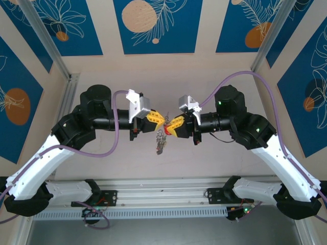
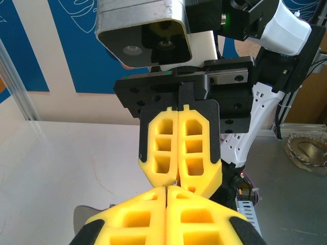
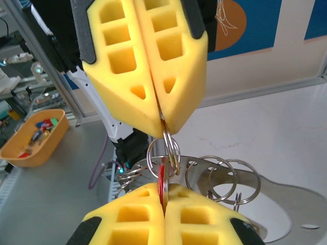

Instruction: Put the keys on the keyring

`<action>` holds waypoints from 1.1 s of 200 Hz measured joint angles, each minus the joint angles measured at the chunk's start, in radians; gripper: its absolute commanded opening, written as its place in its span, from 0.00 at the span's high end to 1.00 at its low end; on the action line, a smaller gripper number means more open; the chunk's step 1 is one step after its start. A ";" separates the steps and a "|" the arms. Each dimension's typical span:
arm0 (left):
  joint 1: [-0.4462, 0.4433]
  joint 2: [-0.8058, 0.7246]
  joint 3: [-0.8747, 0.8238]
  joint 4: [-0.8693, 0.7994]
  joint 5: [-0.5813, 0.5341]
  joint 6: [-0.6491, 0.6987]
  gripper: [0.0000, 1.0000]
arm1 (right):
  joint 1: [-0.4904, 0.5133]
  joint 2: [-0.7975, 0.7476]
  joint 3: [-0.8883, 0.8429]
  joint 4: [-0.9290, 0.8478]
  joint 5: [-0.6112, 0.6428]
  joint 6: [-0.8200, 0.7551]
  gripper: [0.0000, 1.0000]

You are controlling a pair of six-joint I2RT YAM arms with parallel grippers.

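Yellow fingers (image 3: pixel 127 219), red key (image 3: pixel 162 179)

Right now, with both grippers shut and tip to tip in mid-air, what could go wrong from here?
1. The left gripper pinches the keyring only at its very fingertips, so a push from the red key could twist it or slip it free.
2. The right gripper holds the red key edge-on at its tips, so the key may pivot instead of threading.
3. A bunch of loose rings dangles below and could swing or snag.
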 measured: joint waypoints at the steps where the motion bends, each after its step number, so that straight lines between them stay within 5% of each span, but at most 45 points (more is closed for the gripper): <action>1: 0.000 0.000 0.000 0.000 0.000 0.000 1.00 | 0.000 0.000 0.000 0.000 0.000 0.000 1.00; 220: 0.000 -0.062 -0.095 0.144 -0.012 -0.048 1.00 | -0.040 0.056 0.000 0.025 -0.079 0.002 0.96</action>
